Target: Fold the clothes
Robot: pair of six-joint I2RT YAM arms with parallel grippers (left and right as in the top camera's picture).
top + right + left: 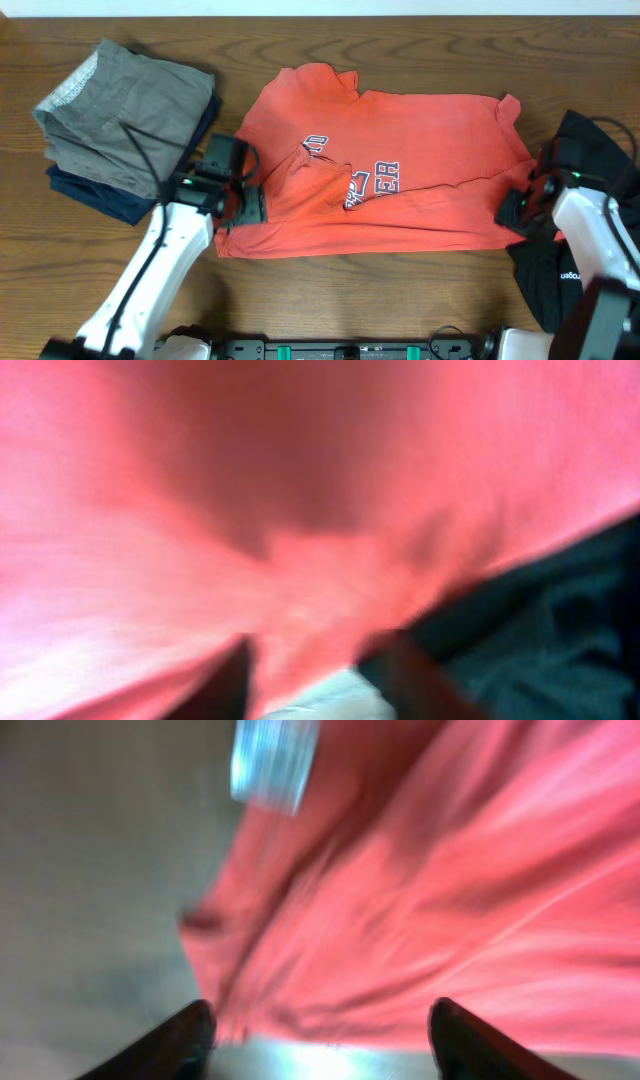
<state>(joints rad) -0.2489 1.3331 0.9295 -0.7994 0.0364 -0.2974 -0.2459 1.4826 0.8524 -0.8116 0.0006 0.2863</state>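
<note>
A red-orange T-shirt with dark lettering lies spread on the wooden table, partly creased in the middle. My left gripper is at the shirt's lower left corner. In the left wrist view its fingers are wide apart and the shirt's hem lies just ahead of them. My right gripper is at the shirt's lower right corner. In the blurred right wrist view its fingers stand apart with the shirt's edge reaching between them.
A stack of folded clothes, olive-grey on top of navy, sits at the far left. A black garment lies crumpled at the right edge under my right arm, also in the right wrist view.
</note>
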